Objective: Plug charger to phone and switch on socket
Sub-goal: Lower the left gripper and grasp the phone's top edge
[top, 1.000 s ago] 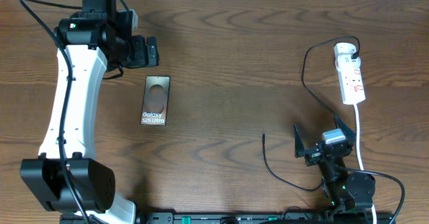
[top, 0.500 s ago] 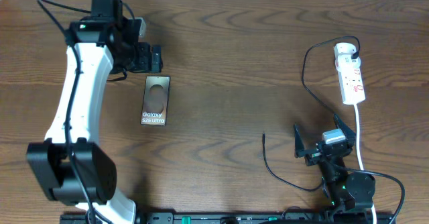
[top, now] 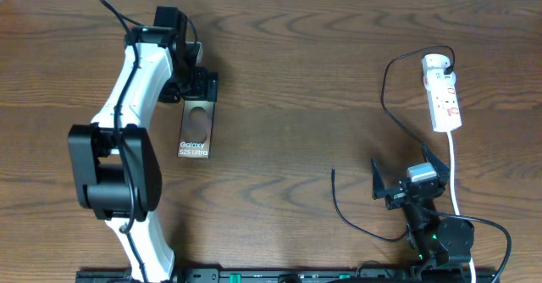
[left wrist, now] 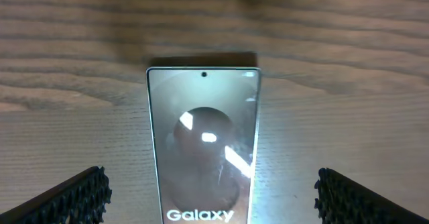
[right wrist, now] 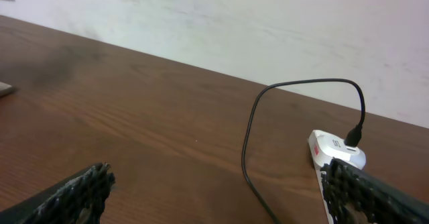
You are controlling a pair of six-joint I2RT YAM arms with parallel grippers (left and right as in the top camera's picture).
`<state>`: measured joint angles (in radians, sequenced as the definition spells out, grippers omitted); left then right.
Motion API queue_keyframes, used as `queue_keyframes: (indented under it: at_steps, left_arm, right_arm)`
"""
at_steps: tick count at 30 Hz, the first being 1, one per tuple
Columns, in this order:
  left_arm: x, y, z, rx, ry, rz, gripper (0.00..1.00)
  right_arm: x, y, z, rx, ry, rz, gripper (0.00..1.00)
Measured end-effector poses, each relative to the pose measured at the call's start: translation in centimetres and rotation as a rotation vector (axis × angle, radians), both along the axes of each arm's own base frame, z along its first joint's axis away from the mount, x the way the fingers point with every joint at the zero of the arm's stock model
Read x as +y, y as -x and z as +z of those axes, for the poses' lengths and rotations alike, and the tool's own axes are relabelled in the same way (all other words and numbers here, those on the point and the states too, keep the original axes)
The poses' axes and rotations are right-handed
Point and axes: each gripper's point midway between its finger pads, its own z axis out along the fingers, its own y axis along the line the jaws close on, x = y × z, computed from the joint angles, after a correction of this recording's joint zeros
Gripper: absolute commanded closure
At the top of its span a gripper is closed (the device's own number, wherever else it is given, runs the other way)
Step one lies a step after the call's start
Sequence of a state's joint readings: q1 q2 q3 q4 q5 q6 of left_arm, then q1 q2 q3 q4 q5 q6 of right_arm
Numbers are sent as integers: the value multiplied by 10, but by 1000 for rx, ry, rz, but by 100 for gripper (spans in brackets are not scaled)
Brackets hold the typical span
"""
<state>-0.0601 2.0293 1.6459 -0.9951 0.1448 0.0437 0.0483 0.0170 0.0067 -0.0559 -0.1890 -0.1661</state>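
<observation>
Overhead view of a dark wooden table (top: 288, 80), described from the near edge outward. At the near right, the right gripper (top: 400, 160) is seen high over the wood with its jaws spread wide and nothing between them. Just to its left, the loose tip of the black charger cable (top: 384, 88) is lying bare on the table, not yet picked up.

Farther out and well apart to the left, the phone (top: 196, 128) is laid flat, screen up, with white "Galaxy" lettering at its near end. No cable is attached to it. At its far end, the left gripper (top: 201, 90) is held with jaws fully spread and empty; in the left wrist view the phone's top edge is framed between the two fingertips, untouched.

At the far right, the white power strip (top: 444, 97) is placed lengthwise, with the cable's other end already plugged in at its far end. Whether its switch is on cannot be told.

Both steps are judged to be left: connecting the phone and switching on.
</observation>
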Motion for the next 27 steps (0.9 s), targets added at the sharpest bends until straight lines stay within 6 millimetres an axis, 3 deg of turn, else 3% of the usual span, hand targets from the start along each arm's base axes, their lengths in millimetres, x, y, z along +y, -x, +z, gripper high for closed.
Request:
queue_keyframes:
  at_steps: [6,19,27]
  left_arm:
    - [4,0,-19,36,-23,6,2]
    - [4,-2,-21,31,-25,13,2]
    - [5,7,-38,52,-27,13,2]
  right_arm:
    - [0,0,0,0,0,0,1]
    - [0,0,0,0,0,0,1]
    - [0,0,0,0,0,0,1]
